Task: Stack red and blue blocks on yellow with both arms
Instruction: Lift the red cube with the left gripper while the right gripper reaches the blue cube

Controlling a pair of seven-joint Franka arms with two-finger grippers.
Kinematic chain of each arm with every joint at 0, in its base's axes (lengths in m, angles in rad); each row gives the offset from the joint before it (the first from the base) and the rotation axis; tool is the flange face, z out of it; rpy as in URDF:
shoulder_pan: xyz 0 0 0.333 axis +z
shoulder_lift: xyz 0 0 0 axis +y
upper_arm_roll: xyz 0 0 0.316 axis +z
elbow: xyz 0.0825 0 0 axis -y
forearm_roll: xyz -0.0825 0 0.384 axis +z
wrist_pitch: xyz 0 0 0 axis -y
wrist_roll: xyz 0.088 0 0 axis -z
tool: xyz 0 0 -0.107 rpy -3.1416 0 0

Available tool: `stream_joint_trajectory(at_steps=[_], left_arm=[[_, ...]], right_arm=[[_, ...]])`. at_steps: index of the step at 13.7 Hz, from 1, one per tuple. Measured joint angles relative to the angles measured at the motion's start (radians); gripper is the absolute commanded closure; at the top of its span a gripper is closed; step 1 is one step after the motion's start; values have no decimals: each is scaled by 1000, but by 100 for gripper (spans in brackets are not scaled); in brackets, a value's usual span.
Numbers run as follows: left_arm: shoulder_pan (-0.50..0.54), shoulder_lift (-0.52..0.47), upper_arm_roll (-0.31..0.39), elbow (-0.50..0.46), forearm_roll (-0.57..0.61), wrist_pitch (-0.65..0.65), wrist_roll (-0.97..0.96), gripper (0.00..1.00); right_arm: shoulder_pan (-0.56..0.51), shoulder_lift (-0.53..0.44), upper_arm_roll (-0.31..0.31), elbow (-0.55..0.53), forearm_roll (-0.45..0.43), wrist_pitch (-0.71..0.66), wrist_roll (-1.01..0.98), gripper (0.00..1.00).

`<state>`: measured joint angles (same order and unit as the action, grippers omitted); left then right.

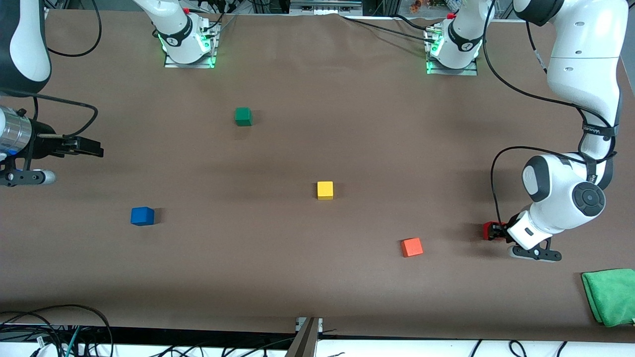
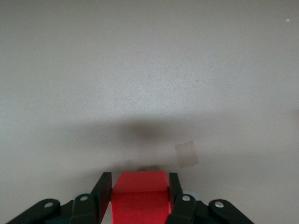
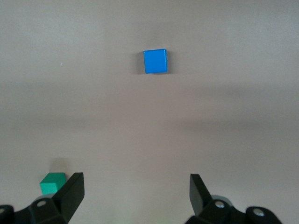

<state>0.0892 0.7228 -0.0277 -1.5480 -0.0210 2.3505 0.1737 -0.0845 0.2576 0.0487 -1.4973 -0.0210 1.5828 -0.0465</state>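
Observation:
The crimson red block (image 1: 489, 230) sits between the fingers of my left gripper (image 1: 496, 231), low at the table toward the left arm's end. In the left wrist view my left gripper (image 2: 140, 181) is shut on the red block (image 2: 140, 198), with a finger pressed on each side. The blue block (image 1: 142, 216) lies on the table toward the right arm's end. My right gripper (image 1: 92, 148) is open and empty, up over the table beside it. In the right wrist view my right gripper (image 3: 137, 183) is wide open with the blue block (image 3: 154, 61) ahead. The yellow cube (image 1: 325, 190) lies mid-table, alone.
A green cube (image 1: 243, 116) lies nearer the robot bases and shows in the right wrist view (image 3: 52, 183). An orange-red cube (image 1: 412, 247) lies between the yellow cube and the red block, nearer the front camera. A green cloth (image 1: 611, 295) lies at the table corner.

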Motion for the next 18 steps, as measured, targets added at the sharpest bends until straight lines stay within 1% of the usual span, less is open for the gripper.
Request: stream_joint_trajectory(at_steps=[6, 9, 13, 18], left_arm=[[-11, -70, -13, 9, 0, -123, -72, 100], [-30, -88, -16, 9, 0, -149, -123, 100], [-102, -89, -18, 8, 0, -164, -268, 100], [-197, -148, -19, 11, 14, -294, -448, 100]], right_arm=[[-8, 4, -1, 0, 0, 16, -9, 0], [-8, 27, -1, 0, 0, 47, -10, 0], [-8, 94, -1, -3, 0, 126, -29, 0], [-8, 206, -1, -6, 0, 241, -50, 0]])
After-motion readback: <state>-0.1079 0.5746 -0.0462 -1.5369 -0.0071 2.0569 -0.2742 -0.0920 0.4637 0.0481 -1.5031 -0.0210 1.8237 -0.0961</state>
